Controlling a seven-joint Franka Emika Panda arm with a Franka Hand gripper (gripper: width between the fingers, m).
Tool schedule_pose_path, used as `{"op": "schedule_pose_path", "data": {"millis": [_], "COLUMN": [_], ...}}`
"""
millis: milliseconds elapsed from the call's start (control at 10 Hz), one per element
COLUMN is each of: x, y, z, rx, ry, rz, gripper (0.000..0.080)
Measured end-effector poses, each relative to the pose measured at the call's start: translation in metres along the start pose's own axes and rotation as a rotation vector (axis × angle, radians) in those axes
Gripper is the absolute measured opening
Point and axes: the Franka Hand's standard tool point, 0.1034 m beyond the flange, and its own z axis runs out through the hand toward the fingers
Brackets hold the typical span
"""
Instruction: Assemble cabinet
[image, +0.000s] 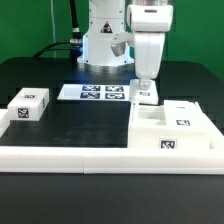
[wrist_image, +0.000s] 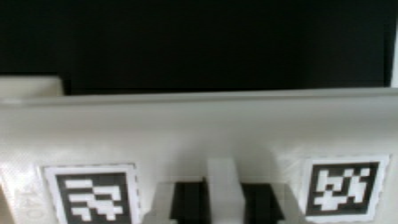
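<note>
Over on the exterior view's right, the cabinet (image: 178, 128) is sitting on the black table (image: 70, 128). It's the big boxy white body with open compartments facing up and a couple of tags showing on its front side. The gripper (image: 145, 93) is hanging straight down at the cabinet's back corner, the one nearer the exterior view's left, with its tips right at the white plastic there. Its fingers are looking pressed almost together. They're pinching a white piece between them.

The marker board (image: 102, 92) is lying flat just beside that corner, toward the exterior view's left. A small white tagged piece (image: 28, 105) is sitting well apart from the cabinet, far over on the exterior view's left. A long low white rail (image: 90, 155) is running along the front of the table, touching or nearly touching the cabinet.

The wrist view is pretty blurry. A white surface is filling a lot of the frame, with two tags (wrist_image: 93, 192) (wrist_image: 342, 188) showing side by side on it and black table beyond its edge. The fingers are showing nearly closed on a white piece here.
</note>
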Motion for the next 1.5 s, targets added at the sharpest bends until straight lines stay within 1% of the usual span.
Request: {"op": "schedule_pose_path", "data": {"millis": [300,500,800,1500], "x": [0.0001,0.0051,0.0071,0.0062], "y": [0.0033,0.003,0.0051,0.0075], "z": [-0.0002,-0.0007,0.0019,0.002], "rx": [-0.003,-0.004,-0.002,-0.004], "ry": [0.001,0.002,0.005,0.006], "rz": [0.008,0.025,0.022,0.02], "gripper": [0.007,0.0071,0.007,0.007]}}
